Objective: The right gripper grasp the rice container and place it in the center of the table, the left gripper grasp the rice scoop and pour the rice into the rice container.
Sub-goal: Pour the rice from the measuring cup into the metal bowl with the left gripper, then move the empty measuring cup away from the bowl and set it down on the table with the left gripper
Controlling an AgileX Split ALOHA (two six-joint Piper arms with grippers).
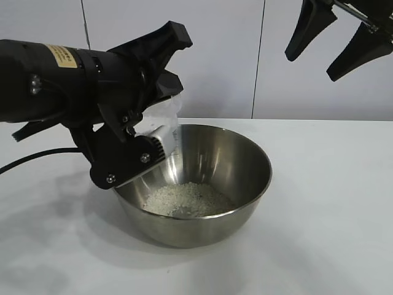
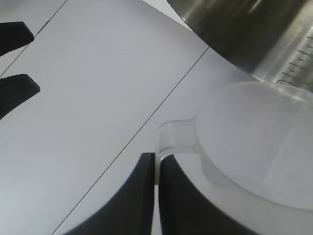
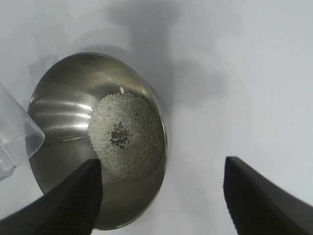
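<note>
The steel rice container [image 1: 202, 166] stands on the white table [image 1: 331, 203] with a heap of rice [image 1: 187, 200] at its bottom, also visible as rice [image 3: 128, 134] from above. My left gripper [image 2: 156, 169] is shut on the handle of the clear rice scoop [image 2: 254, 137], which is tipped over the container's near-left rim; the rice scoop [image 1: 163, 120] looks empty. My right gripper [image 1: 322, 58] hangs open high at the upper right, holding nothing, well above the container [image 3: 63, 98].
Bare white tabletop surrounds the bowl on all sides. A black cable [image 1: 31, 160] trails off the left arm at the left edge. A white panelled wall stands behind the table.
</note>
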